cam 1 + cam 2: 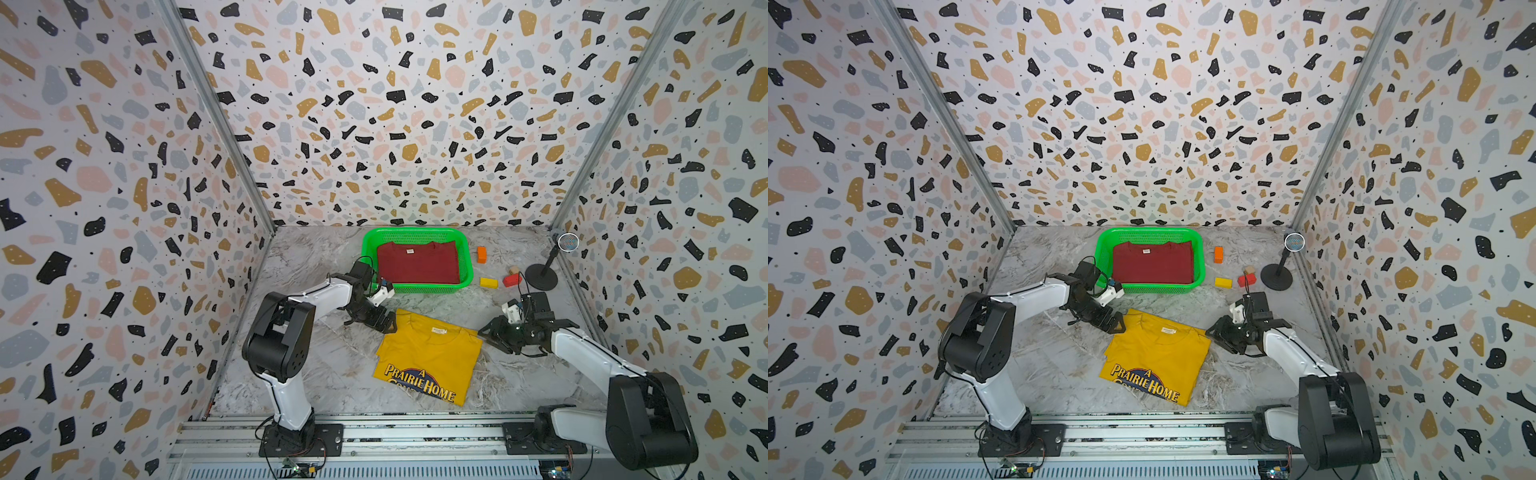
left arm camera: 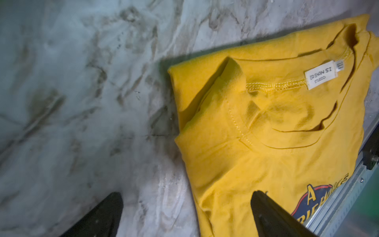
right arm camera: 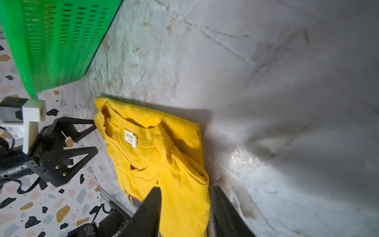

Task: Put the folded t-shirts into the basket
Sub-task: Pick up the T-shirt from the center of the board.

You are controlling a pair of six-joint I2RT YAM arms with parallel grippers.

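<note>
The yellow "A Prairie Home" t-shirt (image 1: 428, 357) (image 1: 1156, 357) lies folded on the marble table, in front of the green basket (image 1: 415, 230) (image 1: 1148, 230). A dark red folded t-shirt (image 1: 417, 262) (image 1: 1152, 264) lies inside the basket. My left gripper (image 1: 390, 327) (image 2: 187, 195) is open at the yellow shirt's (image 2: 266, 133) far left corner, one finger over cloth and one over bare table. My right gripper (image 1: 486, 336) (image 3: 185, 188) is open and straddles the yellow shirt's (image 3: 164, 160) right edge, close to the table. The basket wall (image 3: 57, 41) shows in the right wrist view.
An orange block (image 1: 481, 254), a yellow block (image 1: 488, 282) and a red block (image 1: 512, 279) lie right of the basket. A microphone stand (image 1: 541, 276) is at the right wall. Patterned walls close three sides; a metal rail (image 1: 374, 428) runs along the front.
</note>
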